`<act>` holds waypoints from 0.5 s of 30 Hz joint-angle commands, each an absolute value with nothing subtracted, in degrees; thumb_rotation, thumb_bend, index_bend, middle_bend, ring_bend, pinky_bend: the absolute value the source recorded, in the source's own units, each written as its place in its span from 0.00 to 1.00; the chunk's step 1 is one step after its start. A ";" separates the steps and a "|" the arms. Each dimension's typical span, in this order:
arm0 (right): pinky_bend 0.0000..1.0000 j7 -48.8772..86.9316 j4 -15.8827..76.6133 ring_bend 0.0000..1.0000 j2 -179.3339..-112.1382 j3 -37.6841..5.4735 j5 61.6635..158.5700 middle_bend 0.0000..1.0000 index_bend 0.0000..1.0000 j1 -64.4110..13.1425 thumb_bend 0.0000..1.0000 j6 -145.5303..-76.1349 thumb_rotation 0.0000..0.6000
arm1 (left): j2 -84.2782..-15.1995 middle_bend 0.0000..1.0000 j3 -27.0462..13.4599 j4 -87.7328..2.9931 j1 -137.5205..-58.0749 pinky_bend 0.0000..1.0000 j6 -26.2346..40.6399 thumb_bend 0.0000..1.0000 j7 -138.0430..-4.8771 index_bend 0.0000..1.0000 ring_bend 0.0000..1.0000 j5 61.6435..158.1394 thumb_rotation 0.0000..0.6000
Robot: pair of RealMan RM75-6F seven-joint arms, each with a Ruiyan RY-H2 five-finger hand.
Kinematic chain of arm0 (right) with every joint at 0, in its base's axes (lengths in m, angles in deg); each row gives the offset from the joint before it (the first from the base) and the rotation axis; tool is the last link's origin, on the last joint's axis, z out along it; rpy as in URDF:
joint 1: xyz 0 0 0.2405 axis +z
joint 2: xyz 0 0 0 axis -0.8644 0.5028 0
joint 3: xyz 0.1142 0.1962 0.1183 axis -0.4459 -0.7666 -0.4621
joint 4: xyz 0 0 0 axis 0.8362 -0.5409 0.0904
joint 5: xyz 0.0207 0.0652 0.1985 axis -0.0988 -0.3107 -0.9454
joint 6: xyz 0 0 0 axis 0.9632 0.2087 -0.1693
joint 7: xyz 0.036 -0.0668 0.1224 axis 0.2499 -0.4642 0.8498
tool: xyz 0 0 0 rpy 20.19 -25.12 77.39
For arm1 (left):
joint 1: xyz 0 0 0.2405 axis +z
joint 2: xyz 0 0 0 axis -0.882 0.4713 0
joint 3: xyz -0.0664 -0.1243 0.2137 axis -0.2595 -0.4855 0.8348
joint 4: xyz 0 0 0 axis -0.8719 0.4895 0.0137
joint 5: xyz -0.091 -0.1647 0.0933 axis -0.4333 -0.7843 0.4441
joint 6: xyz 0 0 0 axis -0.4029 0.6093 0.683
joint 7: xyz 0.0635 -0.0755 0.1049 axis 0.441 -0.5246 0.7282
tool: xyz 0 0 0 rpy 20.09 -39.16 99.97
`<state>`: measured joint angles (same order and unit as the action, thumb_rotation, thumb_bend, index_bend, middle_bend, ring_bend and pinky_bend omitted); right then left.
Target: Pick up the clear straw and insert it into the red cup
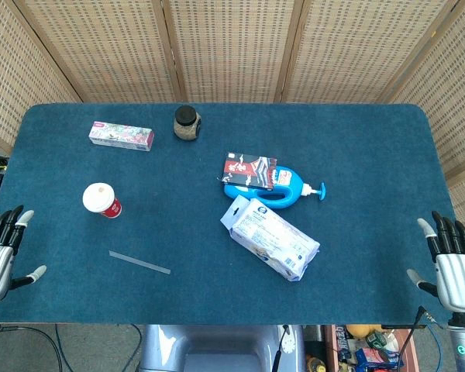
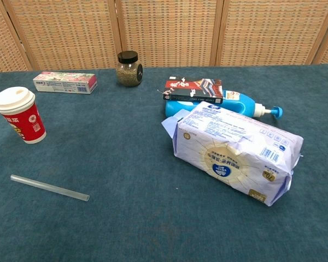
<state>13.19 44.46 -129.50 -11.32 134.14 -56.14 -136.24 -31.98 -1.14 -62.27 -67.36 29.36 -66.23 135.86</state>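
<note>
blue tabletop [image 1: 356, 139] has open carpet across the lower left and right of frame. clear straw [image 1: 139, 263] lies flat lower left, just below the red cup [image 1: 102, 201], well apart from left robot hand [image 1: 1, 248] at the left edge, released, fingers spread. right robot hand [image 1: 452, 267] at the lower right edge, also released. wicker screens [image 1: 232, 46] behind.

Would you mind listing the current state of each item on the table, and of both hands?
clear straw: lying flat, untouched.
red cup: upright, white lid on.
jar: upright, black lid on.
toothpaste box: lying flat, looks closed.
blue pump bottle: on its side, a small dark box on top.
white packet: lying flat, looks sealed.
left hand: empty, fingers apart.
right hand: empty, fingers apart.
</note>
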 commanded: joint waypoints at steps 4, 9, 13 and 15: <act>0.00 13.48 44.60 0.00 -129.31 -11.40 134.01 0.00 0.00 -56.26 0.00 -136.37 1.00 | -32.25 0.00 -0.85 -62.00 -67.43 0.00 29.53 0.01 -66.19 0.00 0.00 136.68 1.00; 0.00 13.74 44.74 0.00 -129.08 -11.46 133.96 0.00 0.00 -56.34 0.00 -136.42 1.00 | -32.56 0.00 0.27 -61.68 -69.53 0.00 28.95 0.01 -67.57 0.00 0.00 142.44 1.00; 0.00 13.62 44.73 0.00 -129.12 -11.74 133.38 0.00 0.00 -56.20 0.00 -136.07 1.00 | -32.69 0.00 1.05 -62.54 -73.91 0.00 26.49 0.01 -66.98 0.00 0.00 150.09 1.00; 0.00 13.62 44.75 0.00 -129.11 -11.94 132.85 0.00 0.00 -56.08 0.00 -135.68 1.00 | -32.24 0.00 0.98 -64.59 -77.20 0.00 22.51 0.01 -66.28 0.00 0.00 152.09 1.00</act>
<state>13.62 44.74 -129.11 -11.85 132.99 -56.14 -135.81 -32.52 0.51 -62.52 -72.83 26.93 -67.02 148.47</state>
